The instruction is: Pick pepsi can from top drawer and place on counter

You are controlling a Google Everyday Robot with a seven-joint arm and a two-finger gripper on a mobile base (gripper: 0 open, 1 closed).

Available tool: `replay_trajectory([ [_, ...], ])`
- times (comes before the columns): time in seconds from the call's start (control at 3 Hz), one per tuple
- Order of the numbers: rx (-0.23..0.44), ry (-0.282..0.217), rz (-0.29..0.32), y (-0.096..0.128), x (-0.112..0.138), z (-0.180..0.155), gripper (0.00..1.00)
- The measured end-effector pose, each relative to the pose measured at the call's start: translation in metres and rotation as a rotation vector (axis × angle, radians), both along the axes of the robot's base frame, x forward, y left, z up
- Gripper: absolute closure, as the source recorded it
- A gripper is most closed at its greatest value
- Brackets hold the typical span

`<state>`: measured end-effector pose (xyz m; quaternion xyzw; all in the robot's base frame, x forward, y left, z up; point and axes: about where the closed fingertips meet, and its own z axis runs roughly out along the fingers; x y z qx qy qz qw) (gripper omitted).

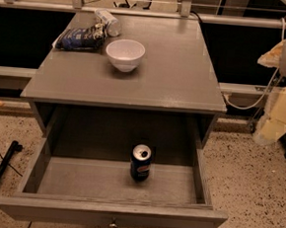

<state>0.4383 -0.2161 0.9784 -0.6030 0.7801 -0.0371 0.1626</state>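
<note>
**Pepsi can in open top drawer; gripper at right edge of frame**

Grey cabinet w/ glossy counter (176, 74) fills most of the view, standing on speckled floor (255, 194). Top drawer (51, 209) is pulled fully out toward the camera, front panel nearest.

Robot arm (281, 112): only pale, cream-coloured parts show at the right edge, beside the counter and well apart from the drawer. The gripper itself is in view at that edge, fully open.

On the counter, back-left area: white bowl (125, 53), then the crinkled blue snack bag (81, 37) to its left, w/ a pale plastic bottle (107, 22) lying just behind the bag.

Pepsi can (140, 163) stands upright on the drawer bottom, approx mid-width, touching nothing else.

Small round metal knob (113, 225) sits centre of the front panel.
</note>
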Motion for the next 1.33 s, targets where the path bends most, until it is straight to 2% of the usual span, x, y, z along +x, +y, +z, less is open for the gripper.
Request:
replay_trajectory([
  [0.33, 0.000, 0.000, 0.000, 0.000, 0.000, 0.000, 0.00],
  [0.67, 0.047, 0.019, 0.078, 0.025, 0.002, -0.010, 0.00],
  [1.33, 0.067, 0.049, 0.320, 0.097, -0.009, -0.041, 0.00],
])
